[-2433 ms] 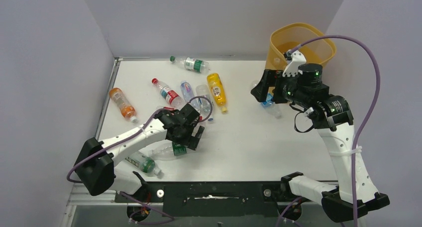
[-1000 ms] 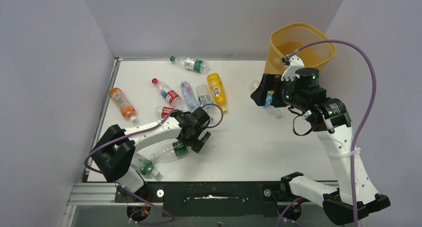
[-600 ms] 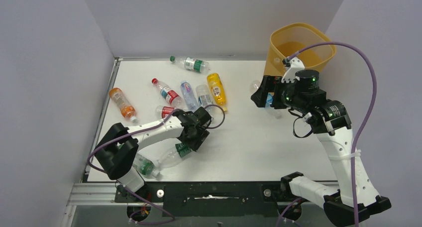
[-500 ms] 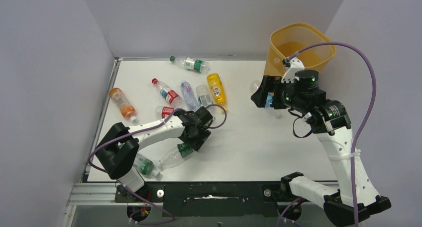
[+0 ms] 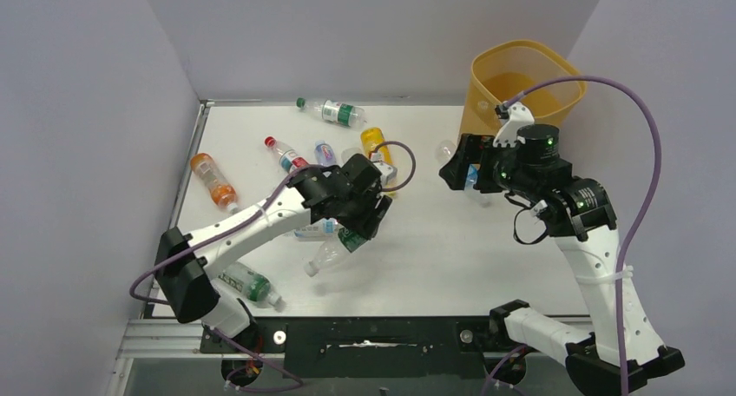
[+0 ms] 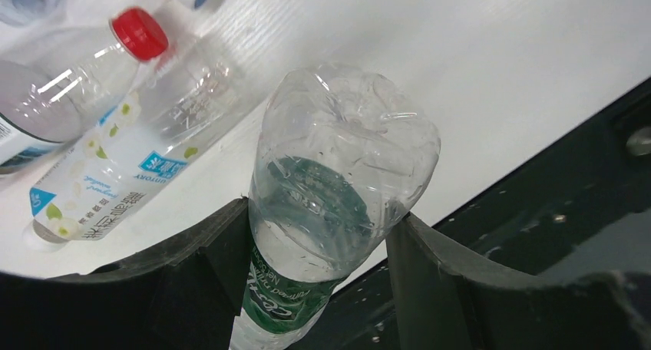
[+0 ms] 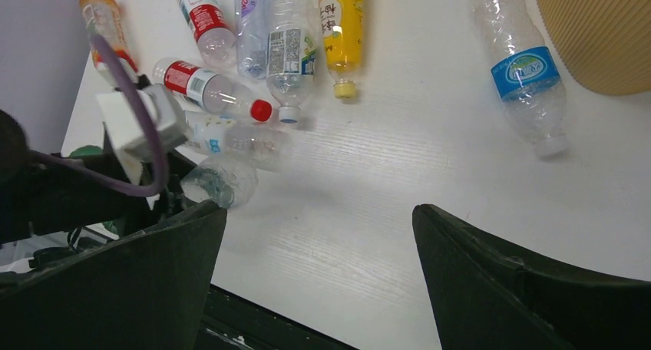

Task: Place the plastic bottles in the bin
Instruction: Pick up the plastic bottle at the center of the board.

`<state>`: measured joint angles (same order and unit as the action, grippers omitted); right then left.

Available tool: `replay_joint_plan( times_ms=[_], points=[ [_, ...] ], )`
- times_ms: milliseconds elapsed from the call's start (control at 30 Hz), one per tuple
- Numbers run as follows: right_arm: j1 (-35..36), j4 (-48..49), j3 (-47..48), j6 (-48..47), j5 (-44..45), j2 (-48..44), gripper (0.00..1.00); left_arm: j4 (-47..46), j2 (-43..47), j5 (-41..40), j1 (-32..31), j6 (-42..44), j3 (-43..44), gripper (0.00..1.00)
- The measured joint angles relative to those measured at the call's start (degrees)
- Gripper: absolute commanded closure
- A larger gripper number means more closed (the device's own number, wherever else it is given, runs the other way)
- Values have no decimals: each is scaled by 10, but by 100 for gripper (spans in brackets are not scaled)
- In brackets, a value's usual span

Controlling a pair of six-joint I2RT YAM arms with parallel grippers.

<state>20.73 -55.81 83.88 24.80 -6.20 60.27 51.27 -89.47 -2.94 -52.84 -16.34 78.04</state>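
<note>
My left gripper [image 5: 363,221] is shut on a clear plastic bottle with a green label [image 5: 334,248], which hangs tilted above the table. In the left wrist view the bottle [image 6: 338,181] fills the gap between both fingers [image 6: 207,265], base outward. More bottles lie at the back left: a yellow one [image 5: 375,144], a red-labelled one [image 5: 286,157], an orange one [image 5: 213,181] and a green-labelled one [image 5: 334,111]. My right gripper [image 7: 316,210] is open and empty, hovering beside a blue-labelled bottle [image 7: 522,74] that lies next to the yellow-orange bin [image 5: 521,88].
Another green-labelled bottle [image 5: 247,285] lies near the front left edge. A white-labelled bottle [image 6: 130,173] and a red-capped one [image 6: 84,66] lie just under the left gripper. Grey walls close in the table on three sides, and the bin stands in the back right corner.
The left gripper has shut on the green-labelled bottle and lifted it off the table, moving up and to the right. The right arm has hardly moved.
</note>
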Motion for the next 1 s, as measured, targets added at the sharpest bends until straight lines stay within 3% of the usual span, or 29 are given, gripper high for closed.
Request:
replay_joint_plan(
  times_ms=[400, 800, 1000],
  points=[
    [0, 2, -7, 3, -5, -60, 2, -5, 43, 58, 14, -97, 150, 49],
    [12, 56, -80, 15, -50, -99, 0, -167, 66, 155, 111, -250, 132, 49],
    [57, 101, -108, 30, -54, -89, 0, -265, 68, 190, 125, -323, 131, 50]
  ],
)
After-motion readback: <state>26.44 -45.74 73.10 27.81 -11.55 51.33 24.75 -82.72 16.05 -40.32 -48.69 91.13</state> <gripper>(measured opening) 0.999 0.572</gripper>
